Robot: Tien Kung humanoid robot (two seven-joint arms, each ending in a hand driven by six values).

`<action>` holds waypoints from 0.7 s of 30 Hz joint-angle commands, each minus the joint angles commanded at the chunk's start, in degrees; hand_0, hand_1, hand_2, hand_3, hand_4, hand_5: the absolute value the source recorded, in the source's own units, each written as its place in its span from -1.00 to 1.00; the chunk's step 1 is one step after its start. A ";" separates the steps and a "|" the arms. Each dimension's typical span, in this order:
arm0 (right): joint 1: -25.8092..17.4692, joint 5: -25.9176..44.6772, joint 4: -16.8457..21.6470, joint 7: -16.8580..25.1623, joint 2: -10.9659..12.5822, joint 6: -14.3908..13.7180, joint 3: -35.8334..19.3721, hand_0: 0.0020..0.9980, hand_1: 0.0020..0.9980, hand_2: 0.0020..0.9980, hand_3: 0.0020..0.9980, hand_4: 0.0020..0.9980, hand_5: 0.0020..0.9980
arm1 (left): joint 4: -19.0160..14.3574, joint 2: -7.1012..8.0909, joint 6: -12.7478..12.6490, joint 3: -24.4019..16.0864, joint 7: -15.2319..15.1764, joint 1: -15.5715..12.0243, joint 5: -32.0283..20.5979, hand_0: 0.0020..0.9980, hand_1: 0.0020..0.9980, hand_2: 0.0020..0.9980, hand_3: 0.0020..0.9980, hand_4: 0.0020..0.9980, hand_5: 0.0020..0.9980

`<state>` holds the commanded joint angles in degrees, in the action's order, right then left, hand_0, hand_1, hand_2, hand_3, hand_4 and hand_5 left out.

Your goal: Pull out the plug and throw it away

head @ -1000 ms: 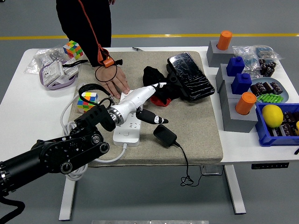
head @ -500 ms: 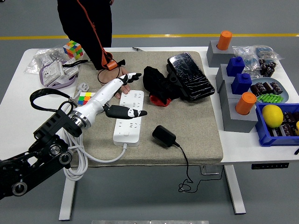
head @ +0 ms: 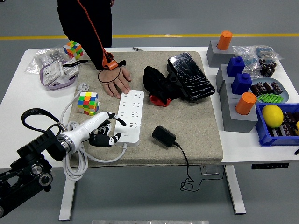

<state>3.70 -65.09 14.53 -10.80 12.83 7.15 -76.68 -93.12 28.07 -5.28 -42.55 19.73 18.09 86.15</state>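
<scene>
A white power strip (head: pixel 128 117) lies lengthwise on a beige mat (head: pixel 196 126) and is used here as ref. No plug is seen seated in its sockets. The black plug adapter (head: pixel 164 136) is lying loose on the mat just right of the strip's near end, apart from it, w/ its thin black cable trailing off the mat's near edge and hanging below the white table (head: pixel 18 93). The robot's left hand (head: pixel 99 132) is seen at the strip's near-left corner, fingers loosely curled, nothing gripped; fingertips (head: pixel 112 139) are just beside the strip's edge, contact can't be told. The strip's far-left end is pressed by a person's hand (head: pixel 114 80), palm flat on the mat, fingertips at the strip. A Rubik's cube (head: pixel 88 102) sits left of the strip, near its middle. A black cloth bundle (head: pixel 159 84) w/ a red bit under it lies right of the strip's far end, and a black wrapped pack (head: pixel 189 76) further right. Coiled white cable (head: pixel 74 163) is seen left of the strip's near end. Right arm not seen.
</scene>
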 joint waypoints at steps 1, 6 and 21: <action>0.00 -0.01 0.00 -0.02 0.01 0.02 0.04 0.36 0.43 0.47 0.40 1.00 0.00 | -0.08 -0.04 0.29 0.02 0.39 -0.04 -0.04 -0.88 -0.83 -0.77 0.67 -0.03 -1.00; -0.13 -0.17 -0.05 -0.07 0.00 0.06 -0.06 0.36 0.43 0.47 0.41 1.00 0.00 | 0.14 -0.12 1.55 0.73 2.05 -0.01 -0.27 -0.89 -0.86 -0.77 0.70 -0.04 -1.00; -0.45 -0.30 -0.10 -0.01 -0.24 0.11 -0.44 0.36 0.43 0.47 0.40 1.00 0.00 | 1.30 -1.14 2.75 3.11 3.42 0.31 -0.74 -0.91 -0.87 -0.77 0.69 -0.04 -1.00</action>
<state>3.24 -65.39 14.43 -10.81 12.58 7.26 -77.12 -91.82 26.93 -2.53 -39.44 23.15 18.40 85.41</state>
